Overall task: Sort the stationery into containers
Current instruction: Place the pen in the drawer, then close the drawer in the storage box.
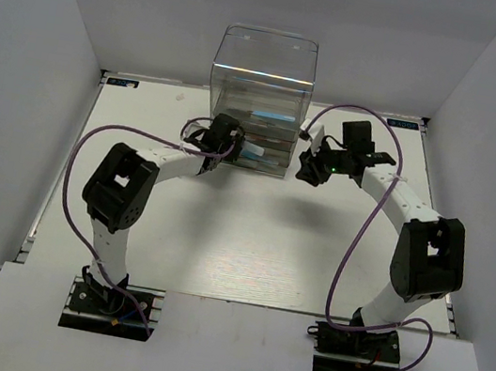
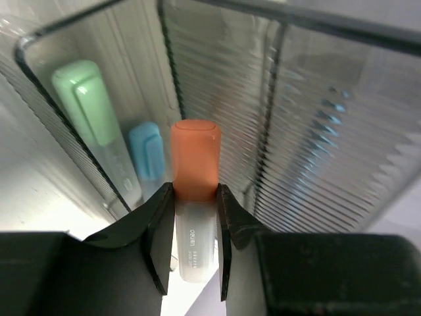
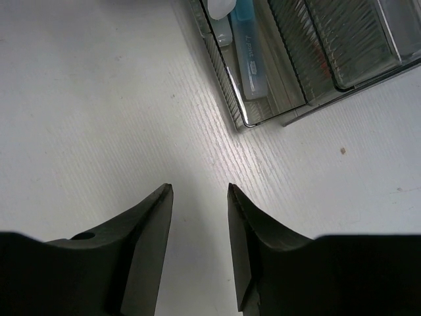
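In the left wrist view my left gripper [image 2: 195, 197] is shut on an orange-capped marker [image 2: 195, 164] with a frosted white barrel, held at the open drawer [image 2: 39, 85] of the clear containers [image 1: 258, 102]. A pale green marker [image 2: 85, 102] and a light blue one [image 2: 146, 150] lie side by side in that drawer. My right gripper [image 3: 199, 187] is open with nothing between its fingers, over the bare white table. A pulled-out drawer [image 3: 240, 118] ahead of it holds a light blue marker [image 3: 250, 52]. From above, the left gripper [image 1: 233, 150] and the right gripper [image 1: 308, 169] flank the box's front.
The clear drawer box stands at the back middle of the white table [image 1: 248, 243]. Grey walls close in the table on the left, right and back. Purple cables [image 1: 354, 232] loop along both arms.
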